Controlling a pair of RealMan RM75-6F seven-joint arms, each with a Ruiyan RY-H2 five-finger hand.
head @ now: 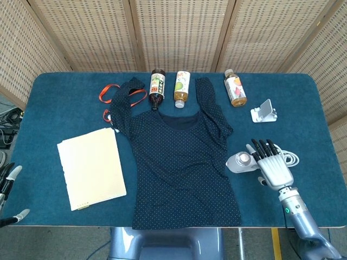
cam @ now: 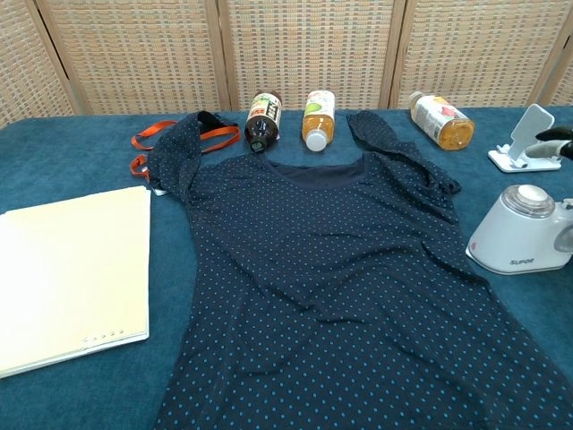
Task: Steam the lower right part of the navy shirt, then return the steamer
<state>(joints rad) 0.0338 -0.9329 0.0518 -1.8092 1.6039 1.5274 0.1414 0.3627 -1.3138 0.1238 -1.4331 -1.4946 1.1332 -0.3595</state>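
Three bottles, folder, phone stand, orange strap.

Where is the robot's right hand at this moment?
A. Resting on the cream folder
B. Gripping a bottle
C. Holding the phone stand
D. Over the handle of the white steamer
D: in the head view the right hand hovers over the handle of the white steamer, fingers spread, beside the navy shirt.

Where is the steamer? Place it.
Head view: the steamer lies right of the shirt, below the phone stand, with the right hand over its handle.
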